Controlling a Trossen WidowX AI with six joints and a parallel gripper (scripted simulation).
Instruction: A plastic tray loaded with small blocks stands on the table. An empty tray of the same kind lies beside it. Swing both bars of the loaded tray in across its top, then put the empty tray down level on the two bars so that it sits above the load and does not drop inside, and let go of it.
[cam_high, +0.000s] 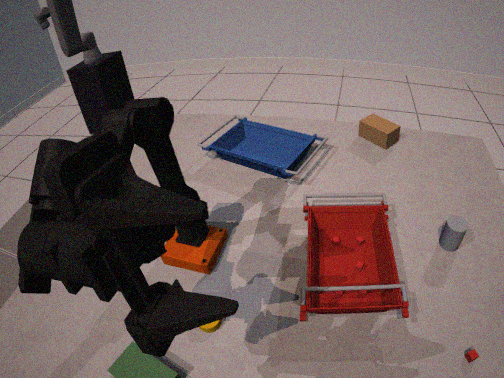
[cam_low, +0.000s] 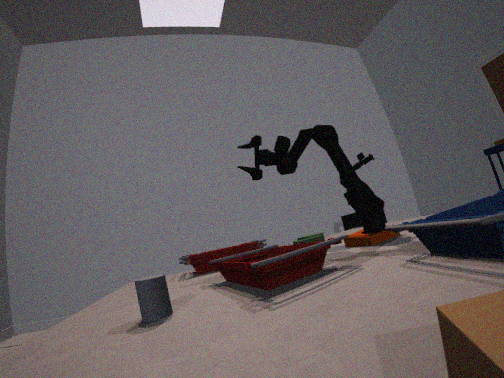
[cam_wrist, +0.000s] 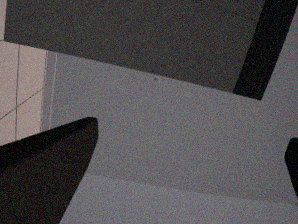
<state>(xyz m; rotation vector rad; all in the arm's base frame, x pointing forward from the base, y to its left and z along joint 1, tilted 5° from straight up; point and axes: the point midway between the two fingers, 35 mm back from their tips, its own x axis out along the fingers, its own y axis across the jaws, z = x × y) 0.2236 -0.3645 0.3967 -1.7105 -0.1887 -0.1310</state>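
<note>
Hand (cam_high: 222, 257) (cam_low: 238, 157) (cam_wrist: 193, 137) spread wide, raised above the table, holding nothing.

Top view high, exterior view low.

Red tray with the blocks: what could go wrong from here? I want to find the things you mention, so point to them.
The red tray (cam_high: 311, 250) (cam_low: 280, 276) has its bar on the blue-tray side (cam_high: 345, 196) (cam_low: 295, 253) outside the rim; left there, the stacked tray could drop in. Its blocks (cam_high: 336, 240) look loose, so a bump might shift them. The blue tray (cam_high: 270, 142) (cam_low: 460, 242) could be mistaken for the second red tray (cam_low: 215, 262), which only the exterior view shows.
</note>
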